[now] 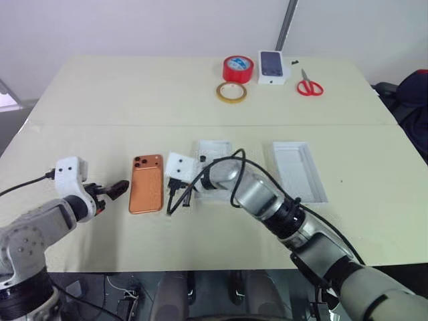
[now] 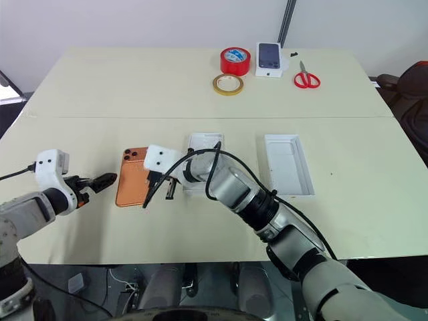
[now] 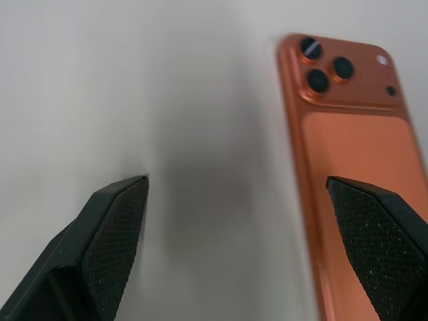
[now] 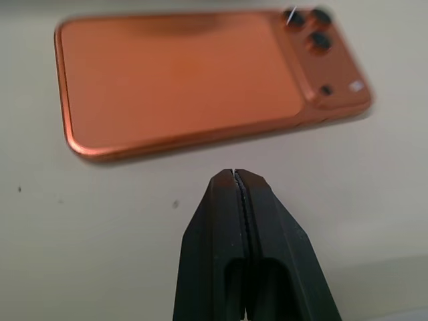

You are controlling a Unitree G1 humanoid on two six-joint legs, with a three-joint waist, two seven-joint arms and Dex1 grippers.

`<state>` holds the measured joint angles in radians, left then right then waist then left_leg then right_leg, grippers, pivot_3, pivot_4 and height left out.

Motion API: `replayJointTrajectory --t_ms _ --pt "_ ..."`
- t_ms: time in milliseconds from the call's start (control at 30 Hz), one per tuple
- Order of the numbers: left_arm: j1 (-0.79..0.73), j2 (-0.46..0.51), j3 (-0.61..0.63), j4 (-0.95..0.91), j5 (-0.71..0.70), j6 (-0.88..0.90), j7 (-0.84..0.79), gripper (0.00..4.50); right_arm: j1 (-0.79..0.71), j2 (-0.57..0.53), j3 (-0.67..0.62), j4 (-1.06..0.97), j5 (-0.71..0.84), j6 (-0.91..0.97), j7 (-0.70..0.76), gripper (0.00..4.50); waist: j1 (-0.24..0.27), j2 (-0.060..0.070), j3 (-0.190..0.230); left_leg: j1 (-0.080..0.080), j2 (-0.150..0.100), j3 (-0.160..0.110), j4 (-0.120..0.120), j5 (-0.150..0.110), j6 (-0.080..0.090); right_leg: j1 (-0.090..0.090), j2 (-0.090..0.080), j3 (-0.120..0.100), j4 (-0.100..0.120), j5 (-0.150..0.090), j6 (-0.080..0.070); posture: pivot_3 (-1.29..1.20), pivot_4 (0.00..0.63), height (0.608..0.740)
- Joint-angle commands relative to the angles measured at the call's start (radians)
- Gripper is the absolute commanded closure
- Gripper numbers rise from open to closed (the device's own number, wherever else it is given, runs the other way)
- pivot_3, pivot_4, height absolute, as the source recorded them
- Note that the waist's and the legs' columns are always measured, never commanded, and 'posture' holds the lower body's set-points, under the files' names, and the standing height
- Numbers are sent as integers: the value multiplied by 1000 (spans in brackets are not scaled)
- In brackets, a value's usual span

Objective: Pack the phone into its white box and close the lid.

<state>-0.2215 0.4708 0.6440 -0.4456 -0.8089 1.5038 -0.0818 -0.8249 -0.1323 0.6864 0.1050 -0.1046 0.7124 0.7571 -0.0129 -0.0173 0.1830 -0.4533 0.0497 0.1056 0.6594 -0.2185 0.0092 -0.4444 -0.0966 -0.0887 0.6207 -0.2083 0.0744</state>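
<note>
1. The phone (image 1: 146,182) lies flat on the table (image 1: 100,100), back up, with its camera cluster at the far corner. I'll use it as the landmark for everything else. Nothing is touching it.

2. The left gripper (image 1: 115,190) sits just beside the phone's left long edge with its fingers spread wide and nothing between them. In the left wrist view one finger hangs over bare table and the other over the phone's near edge.

3. The right gripper (image 4: 237,184) is on the phone's other side, just beside its right long edge. Its two fingers are pressed tight together and hold nothing.

4. The white box (image 1: 212,150) is a bit further right of the phone, partly hidden behind the right arm. The lid (image 1: 299,170) lies inside up, further right again, well apart from the phone.

5. Handling guess: it's a stiff slab, moderately heavy, with a glossy back. So it's probably slippery, and lying flush on the table leaves no gap to get under.

6. Where I'd grab it: across the two long edges around the middle, staying off the lenses. Tipping one edge up first with the closed right fingers might give the left some purchase.

7. Risk: pinch too near a corner and it could pivot or squirt out.
</note>
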Motion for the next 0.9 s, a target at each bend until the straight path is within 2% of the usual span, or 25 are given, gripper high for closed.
replayJointTrajectory --t_ms 33,267,733,900 --pt "-31 -42 16 -24 -43 103 -5 11 -37 30 25 17 -23 -22 16 4498 -2 0 0 1 0 0 0 0 0 1 0 0 0 0 0 0 150 730" --pt "-16 -105 -25 -22 -118 111 47 11 -58 60 35 76 -59 -68 25 4498 -2 0 -1 9 0 0 -4 -2 -3 5 -1 0 0 -1 -2 0 150 730" --pt "-46 -265 23 3 -324 111 220 11 -49 81 20 103 -85 -106 27 4498 3 -1 -3 10 -1 0 -5 -2 -4 7 -2 0 -1 -2 -3 0 150 730" --pt "-70 -290 32 11 -372 111 280 11 -45 81 14 107 -91 -111 29 4498 6 -1 -3 10 -1 -1 -4 -2 -4 7 -2 0 -1 -2 -3 0 150 730"
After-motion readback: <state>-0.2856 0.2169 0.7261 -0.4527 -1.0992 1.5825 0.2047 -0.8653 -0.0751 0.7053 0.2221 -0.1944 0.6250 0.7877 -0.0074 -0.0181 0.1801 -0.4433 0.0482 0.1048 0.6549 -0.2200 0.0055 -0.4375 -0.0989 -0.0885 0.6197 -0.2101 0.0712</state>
